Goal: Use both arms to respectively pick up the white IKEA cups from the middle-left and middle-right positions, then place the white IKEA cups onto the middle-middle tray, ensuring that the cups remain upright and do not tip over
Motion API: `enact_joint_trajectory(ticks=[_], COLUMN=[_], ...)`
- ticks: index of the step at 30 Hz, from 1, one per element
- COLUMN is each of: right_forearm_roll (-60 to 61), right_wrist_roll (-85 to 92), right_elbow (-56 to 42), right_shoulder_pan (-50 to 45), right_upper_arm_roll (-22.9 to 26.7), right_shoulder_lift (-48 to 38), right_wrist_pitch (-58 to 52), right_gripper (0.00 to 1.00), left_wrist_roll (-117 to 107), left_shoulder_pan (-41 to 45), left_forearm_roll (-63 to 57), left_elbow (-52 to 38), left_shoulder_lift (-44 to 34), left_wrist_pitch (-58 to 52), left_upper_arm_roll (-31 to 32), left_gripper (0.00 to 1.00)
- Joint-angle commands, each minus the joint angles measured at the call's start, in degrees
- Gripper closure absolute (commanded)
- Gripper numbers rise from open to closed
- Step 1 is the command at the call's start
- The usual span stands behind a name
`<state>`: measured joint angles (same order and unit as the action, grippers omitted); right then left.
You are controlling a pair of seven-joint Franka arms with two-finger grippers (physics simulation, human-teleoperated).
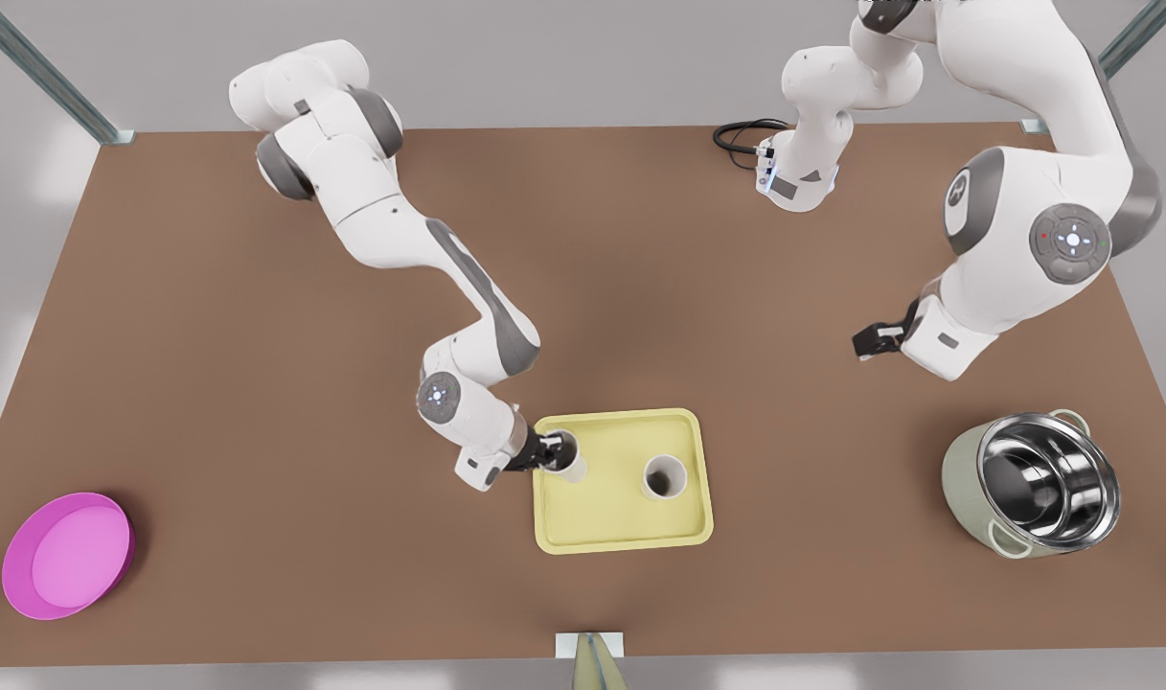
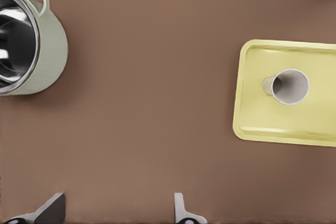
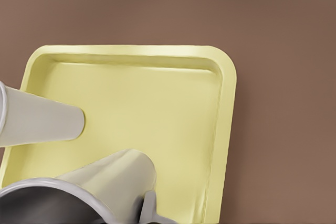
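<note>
The right gripper point(image 1: 556, 450) sat at the pale-yellow tray's point(image 1: 621, 532) edge on the front view's left, jaws clamped on one white IKEA cup point(image 1: 565, 458). That cup looked upright, over the tray's floor; whether its base touched the tray, I couldn't tell. In the right wrist view the held cup point(image 3: 113, 179) loomed close, w/ one finger point(image 3: 149, 208) against its side.

The 2nd white cup point(image 1: 664, 476) stood upright on the tray, towards the side on the front view's right, apart from the first.

The left gripper point(image 1: 875, 340) hung above bare brown worktop point(image 1: 209, 364), well apart from the tray, jaws spread wide & holding nothing; that arm waited.

A steel-lined pot point(image 1: 1033, 484) sat on the front view's right, a magenta bowl point(image 1: 65, 556) far on its left.
</note>
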<state>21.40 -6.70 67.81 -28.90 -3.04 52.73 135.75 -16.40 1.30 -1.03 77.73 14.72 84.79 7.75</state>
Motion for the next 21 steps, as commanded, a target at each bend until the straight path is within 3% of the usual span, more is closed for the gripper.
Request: enact_joint_trajectory(ticks=[1,9,10,11,12,21], right_forearm_roll=[-0.3,-0.5,-0.4,-0.4,-0.4,-0.1], right_wrist_roll=[-18.5,-18.5,-18.4,-18.5,-18.4,-18.5], right_elbow=[-0.6,-2.8,-3.0,-3.0,-3.0,-3.6], right_shoulder_pan=[-0.7,-0.8,-0.8,-0.8,-0.8,-1.3], right_upper_arm_roll=[0.3,0.2,0.2,0.1,0.1,-0.1], right_shoulder_lift=[1.1,4.5,4.6,4.7,4.7,4.4], right_wrist_pitch=[3.5,4.2,4.3,4.2,4.3,4.3], right_gripper=[0.79,0.79,0.75,0.52,0.01,0.00], left_wrist_roll=[11.0,11.0,11.0,11.0,11.0,11.0], left_shoulder_pan=[-3.3,-4.4,-4.5,-4.5,-4.5,-4.2], left_forearm_roll=[4.9,6.6,6.6,6.6,6.6,6.5], left_elbow=[0.1,0.1,0.1,0.1,0.1,0.1], left_shoulder_lift=[0.6,3.2,3.2,3.2,3.2,3.3], left_wrist_pitch=[-5.8,-7.5,-7.5,-7.5,-7.5,-7.5], left_upper_arm_roll=[0.0,0.2,0.2,0.2,0.2,0.2], left_gripper=[0.00,0.00,0.00,0.00,0.00,0.00])
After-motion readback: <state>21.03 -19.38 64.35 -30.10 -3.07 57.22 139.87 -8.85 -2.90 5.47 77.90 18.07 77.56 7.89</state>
